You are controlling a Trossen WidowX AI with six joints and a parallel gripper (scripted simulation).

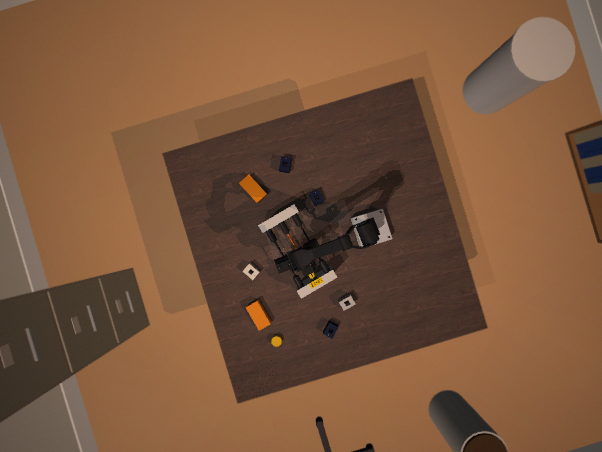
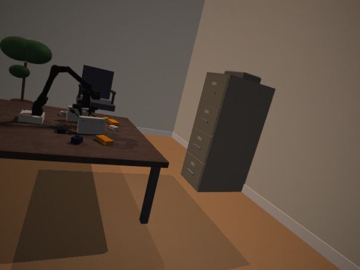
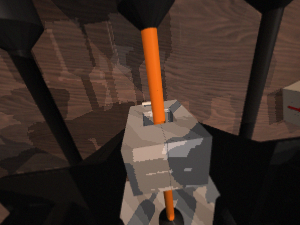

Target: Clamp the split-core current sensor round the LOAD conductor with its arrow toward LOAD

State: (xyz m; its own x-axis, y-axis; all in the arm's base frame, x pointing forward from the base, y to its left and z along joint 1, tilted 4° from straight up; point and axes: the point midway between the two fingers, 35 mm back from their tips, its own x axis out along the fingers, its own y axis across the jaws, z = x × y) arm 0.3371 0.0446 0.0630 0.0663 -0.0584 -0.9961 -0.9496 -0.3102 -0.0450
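Observation:
The grey sensor (image 3: 167, 154) looks closed, its two halves meeting at a seam. It sits around the orange conductor (image 3: 152, 69) (image 1: 291, 240), which passes through its window. My gripper (image 3: 158, 127) is open only slightly wider than the sensor, one dark finger on each side, close to its walls. Black conductors (image 3: 45, 109) (image 3: 257, 74) run to the left and right. One white end panel (image 1: 303, 292) bears yellow labels (image 1: 316, 282), too small to read; I cannot tell which is the LOAD marker. The sensor's arrow is not visible. The arm hides the sensor in the top view.
The other white end panel (image 1: 278, 218) (image 2: 91, 126) stands opposite. Orange blocks (image 1: 252, 188) (image 1: 258, 315), several navy blocks (image 1: 285, 164) (image 1: 316, 197) (image 1: 330, 329), pale blocks (image 1: 246, 271) (image 1: 352, 300) and a yellow disc (image 1: 276, 341) lie around the panels on the table (image 1: 400, 300).

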